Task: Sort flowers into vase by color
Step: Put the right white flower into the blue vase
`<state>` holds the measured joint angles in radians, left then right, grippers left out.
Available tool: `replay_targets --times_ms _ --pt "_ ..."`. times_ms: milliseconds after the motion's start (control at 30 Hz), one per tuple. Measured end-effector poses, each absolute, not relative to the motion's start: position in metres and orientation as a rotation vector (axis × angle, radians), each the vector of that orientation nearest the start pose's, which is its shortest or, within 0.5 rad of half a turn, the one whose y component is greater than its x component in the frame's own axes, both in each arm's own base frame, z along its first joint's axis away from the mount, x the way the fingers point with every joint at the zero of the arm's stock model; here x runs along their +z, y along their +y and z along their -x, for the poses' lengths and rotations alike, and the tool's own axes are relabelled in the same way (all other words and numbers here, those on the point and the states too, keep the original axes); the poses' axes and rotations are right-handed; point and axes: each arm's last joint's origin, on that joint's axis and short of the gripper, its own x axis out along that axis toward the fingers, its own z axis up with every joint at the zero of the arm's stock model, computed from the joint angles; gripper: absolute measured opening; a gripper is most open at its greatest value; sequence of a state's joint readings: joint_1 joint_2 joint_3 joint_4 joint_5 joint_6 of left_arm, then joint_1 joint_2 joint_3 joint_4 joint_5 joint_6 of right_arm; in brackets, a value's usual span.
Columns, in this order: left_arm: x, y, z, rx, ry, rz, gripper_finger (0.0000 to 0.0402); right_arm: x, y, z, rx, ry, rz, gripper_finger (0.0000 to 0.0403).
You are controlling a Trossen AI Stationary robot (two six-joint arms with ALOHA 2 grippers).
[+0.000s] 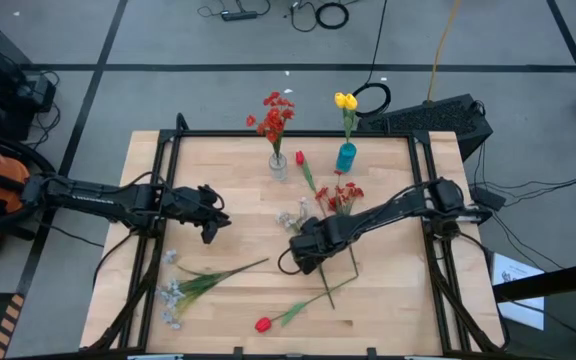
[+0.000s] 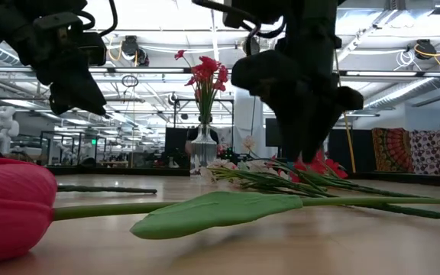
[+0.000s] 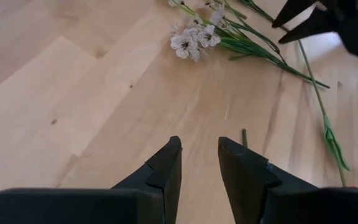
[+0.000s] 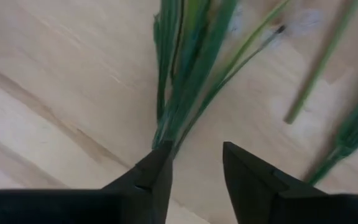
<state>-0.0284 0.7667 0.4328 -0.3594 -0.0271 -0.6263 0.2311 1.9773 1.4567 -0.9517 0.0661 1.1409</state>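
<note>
A clear vase (image 1: 278, 166) holds red flowers, and a blue vase (image 1: 346, 157) holds a yellow tulip. Lying flat on the table are a red tulip (image 1: 301, 160), a red cluster (image 1: 343, 195), a white spray (image 1: 293, 218), white-grey sprays (image 1: 173, 295) and another red tulip (image 1: 263, 323). My right gripper (image 1: 303, 255) is open, low over a bundle of green leaves and stems (image 4: 185, 74) beside the white spray. My left gripper (image 1: 211, 228) is open above bare wood, and the white spray (image 3: 191, 40) lies beyond it. My right gripper points down at the table. One fingertip (image 4: 161, 152) stands at the narrow end of the green leaf bundle (image 4: 166, 134), the other on bare wood beside it. I cannot tell whether that fingertip touches the leaves.
Black frame rails run along the table's edges (image 1: 168, 150). The two vases stand close together at the far edge. A leaf and stem (image 2: 212, 210) of the near red tulip (image 2: 10, 206) lie along the near edge. Bare wood (image 1: 238, 190) lies between the left gripper and the vases.
</note>
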Motion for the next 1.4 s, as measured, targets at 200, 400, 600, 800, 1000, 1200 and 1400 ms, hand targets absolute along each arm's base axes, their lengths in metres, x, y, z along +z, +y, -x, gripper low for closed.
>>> replay_targets --times_ms 200,400,600,800,1000,1200,1400 --pt "0.201 -0.004 -0.155 0.198 0.676 0.584 0.0112 0.167 0.09 -0.372 -0.65 1.355 -0.694 0.0152" --pt "0.201 -0.004 -0.155 0.188 0.68 0.589 0.0112 0.16 0.091 -0.376 -0.631 1.357 -0.705 0.0149" --pt "0.201 -0.005 -0.155 0.187 0.683 0.597 0.0112 0.135 0.096 -0.383 -0.605 1.414 -0.701 0.0148" --pt "0.2 -0.007 -0.155 0.18 0.699 0.612 0.0112 0.12 0.097 -0.384 -0.585 1.462 -0.658 0.0118" --pt "0.199 -0.009 -0.154 0.168 0.709 0.607 0.0112 0.127 0.092 -0.382 -0.475 1.49 -0.539 0.0013" --pt "0.199 -0.009 -0.154 0.169 0.708 0.606 0.0112 0.151 0.084 -0.377 -0.478 1.421 -0.483 0.0006" --pt "0.199 -0.008 -0.155 0.181 0.703 0.602 0.0112 0.221 0.072 -0.371 -0.464 1.123 -0.406 0.0003"
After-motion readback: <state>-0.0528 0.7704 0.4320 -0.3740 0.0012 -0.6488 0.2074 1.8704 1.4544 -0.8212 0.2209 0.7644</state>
